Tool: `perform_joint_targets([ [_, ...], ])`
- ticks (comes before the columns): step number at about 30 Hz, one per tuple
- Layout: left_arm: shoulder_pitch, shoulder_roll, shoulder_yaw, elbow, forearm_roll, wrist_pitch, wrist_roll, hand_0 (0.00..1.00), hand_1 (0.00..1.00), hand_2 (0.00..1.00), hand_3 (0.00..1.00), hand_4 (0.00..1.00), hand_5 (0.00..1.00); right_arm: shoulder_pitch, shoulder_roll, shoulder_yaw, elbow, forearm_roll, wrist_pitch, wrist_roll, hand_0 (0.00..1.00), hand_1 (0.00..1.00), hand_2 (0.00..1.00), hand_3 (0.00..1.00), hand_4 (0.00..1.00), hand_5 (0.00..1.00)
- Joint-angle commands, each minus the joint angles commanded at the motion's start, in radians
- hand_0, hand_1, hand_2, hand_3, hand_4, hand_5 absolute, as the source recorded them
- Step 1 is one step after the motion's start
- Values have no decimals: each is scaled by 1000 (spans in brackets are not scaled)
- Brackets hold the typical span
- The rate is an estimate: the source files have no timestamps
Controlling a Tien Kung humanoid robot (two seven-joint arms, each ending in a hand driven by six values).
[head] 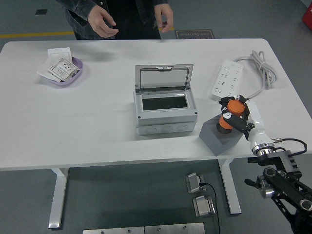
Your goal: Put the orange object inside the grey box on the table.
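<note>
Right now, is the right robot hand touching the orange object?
Touching. The head view shows the right robot hand with its fingers wrapped round the orange object, over the small grey block at the table's near edge.
</note>
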Motion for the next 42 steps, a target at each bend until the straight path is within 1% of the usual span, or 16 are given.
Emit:
perform_joint_targets([
  [7, 2, 1, 14, 2, -14, 2, -1, 611, 649, 596, 585, 644, 150, 45, -24, -31, 39, -92, -28, -46, 747, 654, 593, 429, 149, 2],
  [8, 1, 1, 17, 3, -17, 3, -2, 611, 650, 596, 585, 646, 153, 59, -29, -40, 44, -106, -31, -55, 613, 554, 540, 384, 170, 2],
  [13, 0, 4, 28, 4, -28, 5, -3, 611, 650, 596, 585, 646, 153, 133, -41, -102, 63, -179, -35, -114, 613, 554, 540, 384, 170, 2],
  [14, -1, 4, 28, 4, -29, 5, -3, 611, 650, 598, 586, 650, 166, 150, -41, -118, 65, -197, -34, -130, 9, 144, 315, 215, 2, 2],
  [17, -2, 5, 29, 4, -30, 5, -2, 611, 650, 598, 586, 650, 166, 199, -35, -158, 62, -255, -24, -181, 9, 144, 315, 215, 2, 2],
  [19, -2, 5, 28, 4, -28, 5, 0, 611, 650, 598, 586, 650, 166, 240, -25, -191, 52, -303, -8, -223, 9, 144, 315, 215, 2, 2],
  [20, -2, 5, 24, 4, -25, 5, 1, 612, 652, 598, 586, 652, 169, 256, -21, -203, 46, -323, -2, -239, 2, 98, 280, 195, 2, 2],
  [21, -2, 5, 21, 4, -22, 6, 2, 612, 652, 598, 586, 652, 169, 269, -17, -214, 41, -342, 4, -252, 2, 98, 280, 195, 2, 2],
  [25, -1, 6, -4, 4, 2, 6, 8, 612, 652, 598, 586, 652, 169, 341, 3, -277, -7, -428, 31, -306, 2, 98, 280, 195, 2, 2],
  [26, -1, 7, -10, 4, 8, 6, 10, 612, 652, 598, 586, 653, 174, 358, 8, -293, -22, -446, 35, -315, 2, 62, 261, 189, 2, 2],
  [27, -1, 7, -18, 4, 16, 7, 12, 612, 652, 598, 586, 653, 174, 376, 12, -311, -37, -467, 38, -324, 2, 62, 261, 189, 2, 2],
  [32, -2, 8, -32, 4, 30, 7, 16, 612, 653, 598, 587, 654, 175, 469, 38, -405, -127, -540, 47, -347, 2, 53, 256, 186, 2, 2],
  [34, -4, 8, -17, 4, 16, 6, 13, 612, 653, 598, 587, 654, 175, 510, 45, -449, -167, -573, 47, -351, 2, 53, 256, 186, 2, 2],
  [38, -6, 7, 0, 4, 1, 6, 12, 612, 655, 598, 586, 653, 177, 586, 47, -537, -220, -613, 39, -347, 2, 54, 254, 188, 2, 2],
  [42, -8, 7, 13, 4, -10, 5, 11, 612, 655, 598, 586, 653, 177, 666, 44, -637, -256, -625, 33, -335, 2, 54, 254, 188, 2, 2],
])
